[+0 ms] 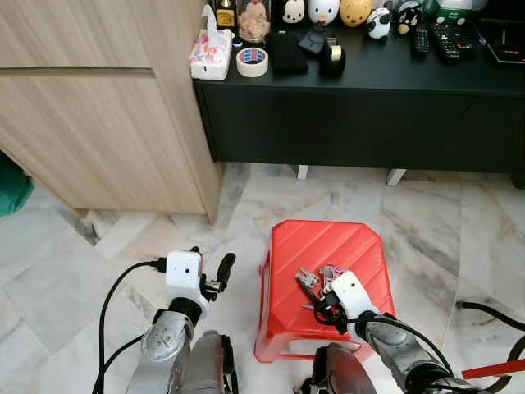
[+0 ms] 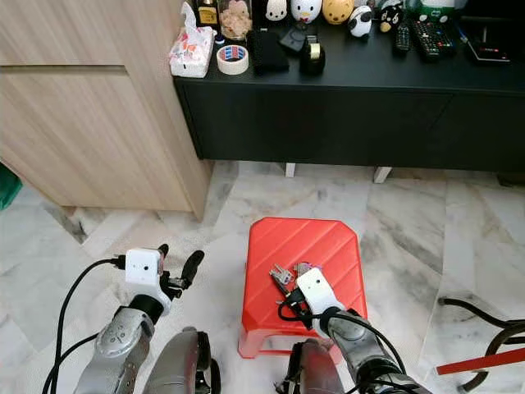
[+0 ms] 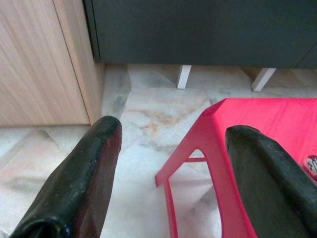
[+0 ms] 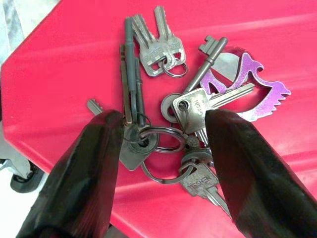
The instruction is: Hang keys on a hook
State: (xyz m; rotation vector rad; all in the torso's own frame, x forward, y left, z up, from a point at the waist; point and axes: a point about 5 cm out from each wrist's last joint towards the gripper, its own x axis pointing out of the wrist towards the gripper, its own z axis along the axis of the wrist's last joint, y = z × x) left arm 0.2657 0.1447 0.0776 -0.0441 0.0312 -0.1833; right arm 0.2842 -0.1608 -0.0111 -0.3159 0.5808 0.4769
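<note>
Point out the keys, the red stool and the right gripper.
keys (image 4: 168,124): right wrist view, on the ring joining the bunch.
red stool (image 1: 328,242): left eye view, on the bare seat top.
right gripper (image 4: 163,148): right wrist view, midway between its open fingertips.

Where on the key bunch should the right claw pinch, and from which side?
Take the central ring of the keys where the blades fan out, coming straight down. They lie flat on the red stool, so the raised ring is probably the easiest purchase. The right claw hangs open, straddling it.

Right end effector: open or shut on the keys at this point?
Open. In the right wrist view the right end effector has its two black fingers spread on either side of the keys, which lie flat on the red stool.
</note>
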